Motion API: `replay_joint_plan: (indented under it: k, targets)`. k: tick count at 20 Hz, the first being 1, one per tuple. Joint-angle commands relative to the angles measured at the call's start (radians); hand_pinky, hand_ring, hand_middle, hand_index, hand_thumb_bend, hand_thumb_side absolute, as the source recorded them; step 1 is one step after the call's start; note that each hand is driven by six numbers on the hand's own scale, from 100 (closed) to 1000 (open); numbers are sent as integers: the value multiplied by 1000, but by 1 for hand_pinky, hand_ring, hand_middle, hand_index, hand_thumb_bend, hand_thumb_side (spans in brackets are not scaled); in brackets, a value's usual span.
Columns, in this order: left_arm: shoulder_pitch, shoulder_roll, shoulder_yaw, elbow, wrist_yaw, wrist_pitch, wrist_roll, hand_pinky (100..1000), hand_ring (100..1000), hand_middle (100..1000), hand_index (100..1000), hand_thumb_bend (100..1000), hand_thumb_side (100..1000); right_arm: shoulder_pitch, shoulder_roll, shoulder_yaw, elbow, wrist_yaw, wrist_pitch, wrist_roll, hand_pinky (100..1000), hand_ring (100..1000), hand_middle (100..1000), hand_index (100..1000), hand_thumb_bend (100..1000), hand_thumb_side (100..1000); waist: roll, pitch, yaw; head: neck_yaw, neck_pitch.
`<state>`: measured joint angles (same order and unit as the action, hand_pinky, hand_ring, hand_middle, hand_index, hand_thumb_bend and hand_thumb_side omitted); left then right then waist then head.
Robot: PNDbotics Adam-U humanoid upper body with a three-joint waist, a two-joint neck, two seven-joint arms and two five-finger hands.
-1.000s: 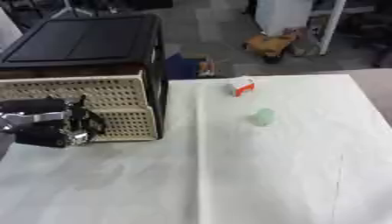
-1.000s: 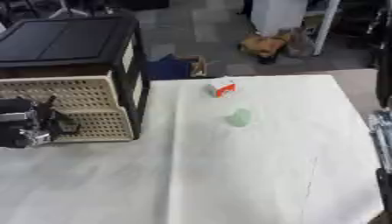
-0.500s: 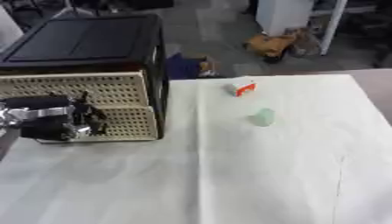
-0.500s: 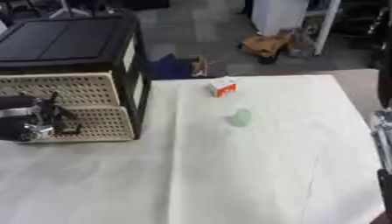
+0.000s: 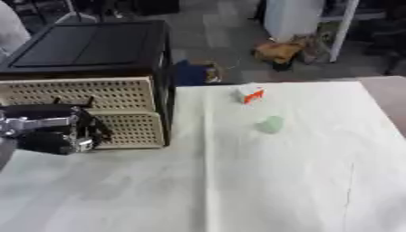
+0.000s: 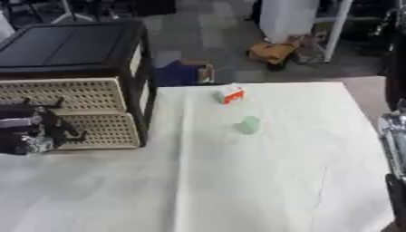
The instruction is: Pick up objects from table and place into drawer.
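A black cabinet (image 5: 95, 45) with two beige perforated drawers stands at the left. My left hand (image 5: 51, 133) is in front of the lower drawer (image 5: 131, 129), fingers curled against its front; the handle is partly hidden behind the hand. Both drawers look closed. On the white cloth lie a small white-and-orange carton (image 5: 250, 94) and, nearer to me, a pale green object (image 5: 271, 124), both well to the right of the hand. A silver and black part of my right arm (image 6: 394, 136) shows at the right edge of the right eye view.
The white cloth (image 5: 262, 181) covers the table from the cabinet to the right edge. Beyond the far edge are a blue box (image 5: 190, 73), a brown bundle (image 5: 277, 52) on the floor and a white unit (image 5: 292, 18).
My left hand stays at the lower drawer front, shifted only slightly. The carton and the green object have not moved.
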<state>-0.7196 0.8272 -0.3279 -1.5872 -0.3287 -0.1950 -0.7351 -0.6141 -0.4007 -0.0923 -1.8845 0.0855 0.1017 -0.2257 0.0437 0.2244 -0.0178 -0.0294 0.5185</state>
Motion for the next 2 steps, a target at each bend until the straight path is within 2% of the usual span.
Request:
replay_joint_plan:
  k: [1, 2]
  targets:
    - [11, 61, 21, -121, 26, -7, -35, 294, 542, 544, 823, 100, 1000, -6, -3, -4, -22, -2, 3, -4, 693, 696, 680, 874, 100, 1000, -6, -29, 7, -23, 12]
    - [21, 63, 27, -155, 39, -6, -45, 293, 540, 544, 823, 100, 1000, -5, -1, -4, -22, -2, 3, -5, 693, 696, 680, 874, 100, 1000, -8, -33, 11, -30, 15]
